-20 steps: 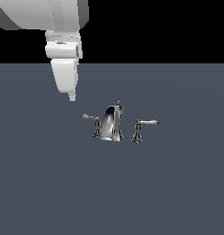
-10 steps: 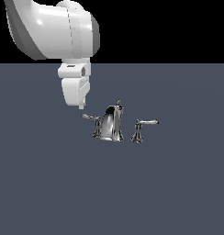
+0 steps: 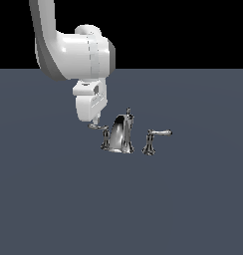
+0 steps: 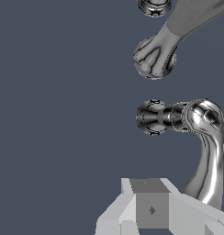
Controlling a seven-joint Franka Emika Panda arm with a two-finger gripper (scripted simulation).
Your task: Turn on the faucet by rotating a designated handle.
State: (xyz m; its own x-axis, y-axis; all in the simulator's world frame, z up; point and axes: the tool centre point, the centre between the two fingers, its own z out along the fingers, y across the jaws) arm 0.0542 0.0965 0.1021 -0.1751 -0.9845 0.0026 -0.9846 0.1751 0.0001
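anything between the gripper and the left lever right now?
Nothing visible. In the exterior view the gripper hangs just above the tip of the left lever, with only bare floor around. The spout and right lever sit off to the exterior view's right, clear of the approach.

The hand (image 3: 95,121) hangs just above the designated handle's (image 3: 99,127) tip (jaw spacing unreadable); the wrist view crops the faucet (image 4: 156,57).

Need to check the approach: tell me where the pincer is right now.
In the exterior view the pincer hangs just above the tip of the left-pointing handle, on that view's left of the spout.
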